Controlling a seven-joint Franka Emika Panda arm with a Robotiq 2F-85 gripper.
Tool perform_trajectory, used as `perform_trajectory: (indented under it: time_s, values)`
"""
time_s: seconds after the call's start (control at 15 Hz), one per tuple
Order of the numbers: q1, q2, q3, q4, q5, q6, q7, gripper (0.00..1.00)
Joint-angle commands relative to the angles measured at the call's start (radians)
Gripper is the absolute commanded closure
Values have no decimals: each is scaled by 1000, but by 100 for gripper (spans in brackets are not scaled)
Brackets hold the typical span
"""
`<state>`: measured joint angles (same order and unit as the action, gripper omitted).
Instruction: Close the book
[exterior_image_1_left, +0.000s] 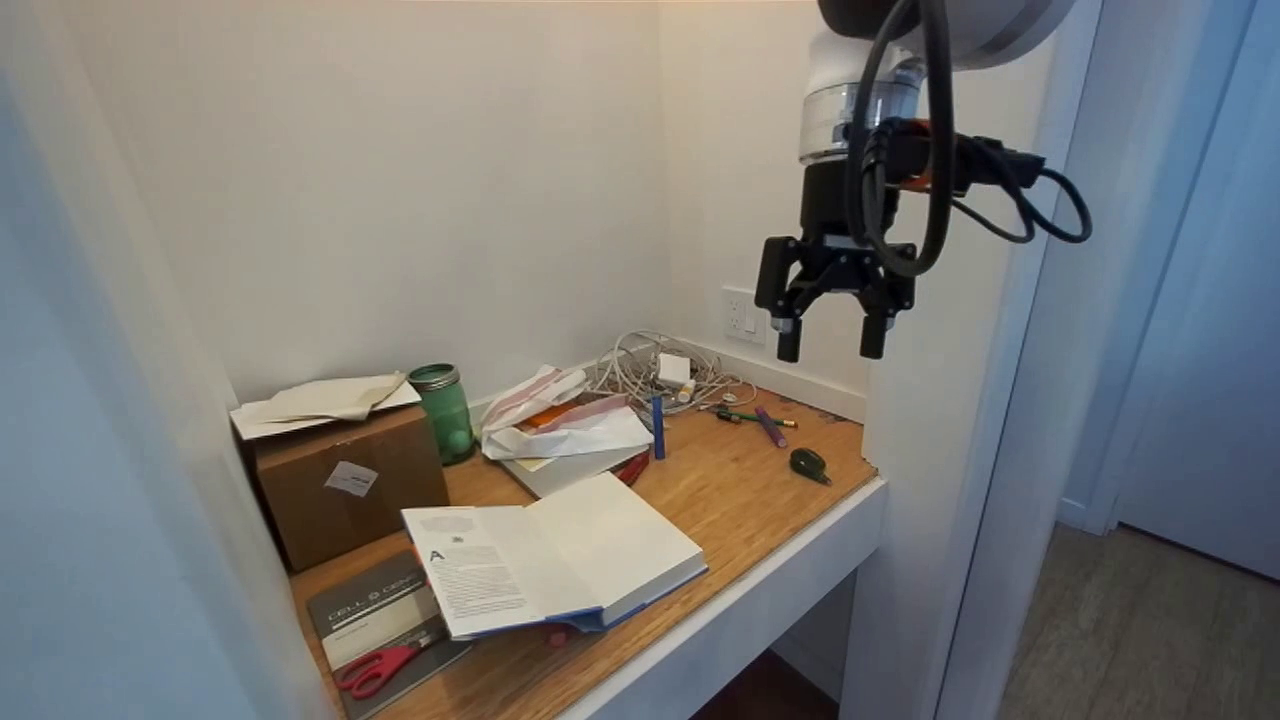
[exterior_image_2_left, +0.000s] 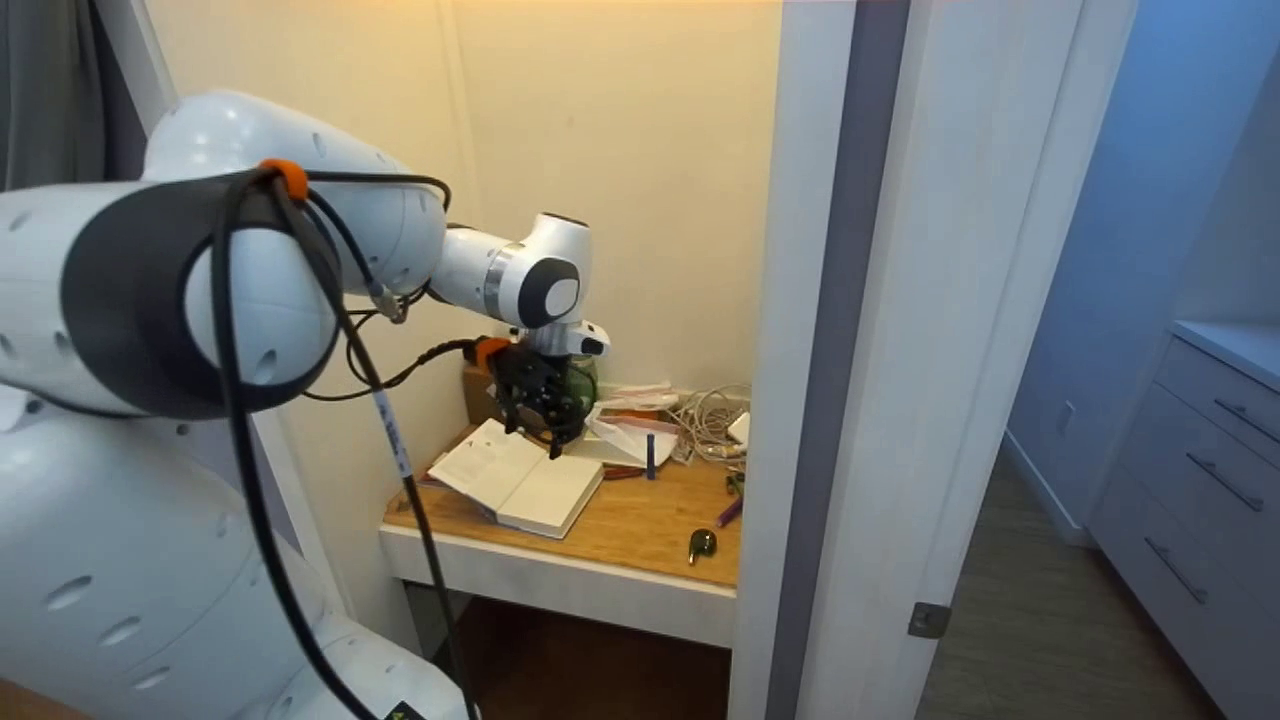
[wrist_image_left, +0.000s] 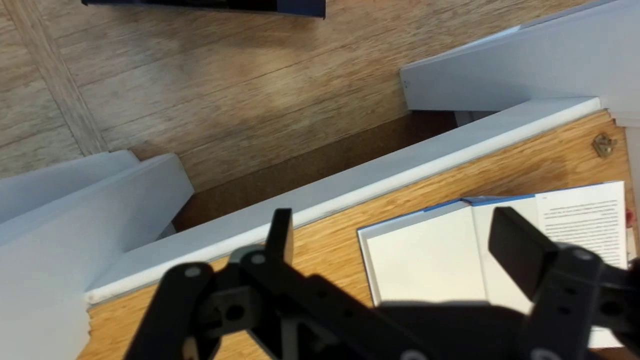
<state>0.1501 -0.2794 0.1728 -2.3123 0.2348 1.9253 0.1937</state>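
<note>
The book (exterior_image_1_left: 610, 545) lies open on the wooden desk, its white pages facing up and a blue cover edge showing underneath. In an exterior view, the part with a printed page lies to the left and the thicker page block, with a blank page on top, to the right. The book also shows in an exterior view (exterior_image_2_left: 545, 490) and in the wrist view (wrist_image_left: 425, 265), where the gripper hides its lower part. My gripper (exterior_image_1_left: 830, 343) is open and empty, well above the desk and apart from the book. It also shows in an exterior view (exterior_image_2_left: 534, 437) and the wrist view (wrist_image_left: 392, 217).
Red scissors (exterior_image_1_left: 372, 668) lie on a grey booklet (exterior_image_1_left: 365, 600) beside the book. A cardboard box (exterior_image_1_left: 350, 490), green jar (exterior_image_1_left: 443, 412), crumpled white wrapping (exterior_image_1_left: 570, 430) and cables (exterior_image_1_left: 630, 370) stand behind. A blue marker (exterior_image_1_left: 658, 430) stands upright. Walls enclose the desk.
</note>
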Motion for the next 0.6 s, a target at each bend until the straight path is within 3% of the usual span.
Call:
perform_trajectory:
  time_s: [0.0, 0.53]
  values:
    - [11, 20, 15, 16, -1, 9, 13, 0]
    - [35, 95, 38, 72, -5, 44, -26, 0]
